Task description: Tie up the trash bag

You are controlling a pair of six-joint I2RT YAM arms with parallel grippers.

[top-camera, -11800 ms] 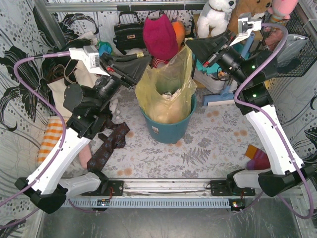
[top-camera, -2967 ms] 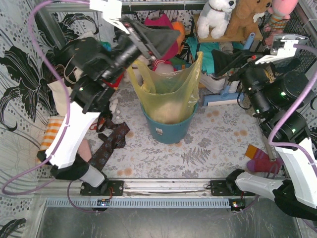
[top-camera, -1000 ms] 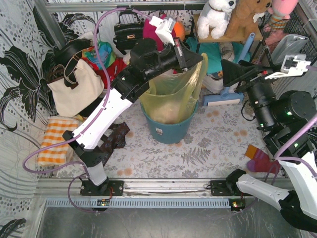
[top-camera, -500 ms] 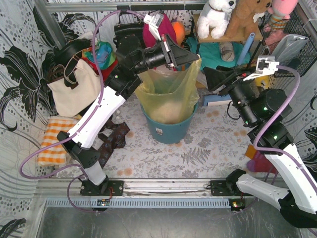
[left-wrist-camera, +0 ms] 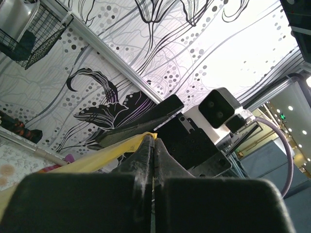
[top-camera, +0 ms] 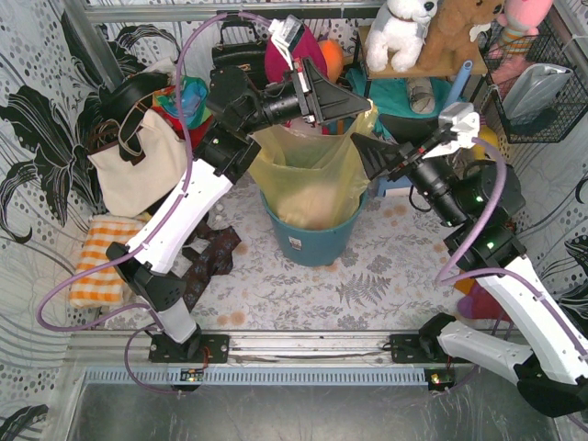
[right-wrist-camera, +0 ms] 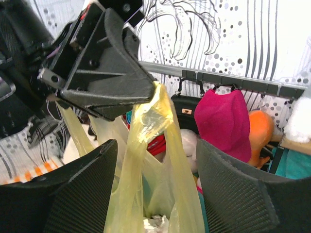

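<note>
The trash bag (top-camera: 308,175), thin yellow plastic, stands in a teal bucket (top-camera: 317,241) with white crumpled paper (right-wrist-camera: 155,224) at its bottom. My left gripper (top-camera: 360,104) is shut on the top of one bag handle (right-wrist-camera: 151,104) and holds it stretched up over the bucket. In the left wrist view the left gripper (left-wrist-camera: 154,141) pinches the yellow strip (left-wrist-camera: 116,149). My right gripper (top-camera: 363,147) is open at the bag's right side. In the right wrist view the right gripper (right-wrist-camera: 156,145) has its ribbed fingers (right-wrist-camera: 77,194) on either side of the raised handle, without touching it.
A cream tote bag (top-camera: 138,170) and an orange-striped cloth (top-camera: 96,262) lie at the left. A black handbag (top-camera: 234,55), a magenta hat (top-camera: 292,57) and plush toys (top-camera: 400,28) crowd the back. Dark patterned cloth (top-camera: 207,262) lies left of the bucket. A wire basket (top-camera: 533,83) hangs at the right.
My right arm has swung left and come up to the bag, its open fingers now around the raised handle. The left gripper keeps hold of the handle, shifted to the right.
</note>
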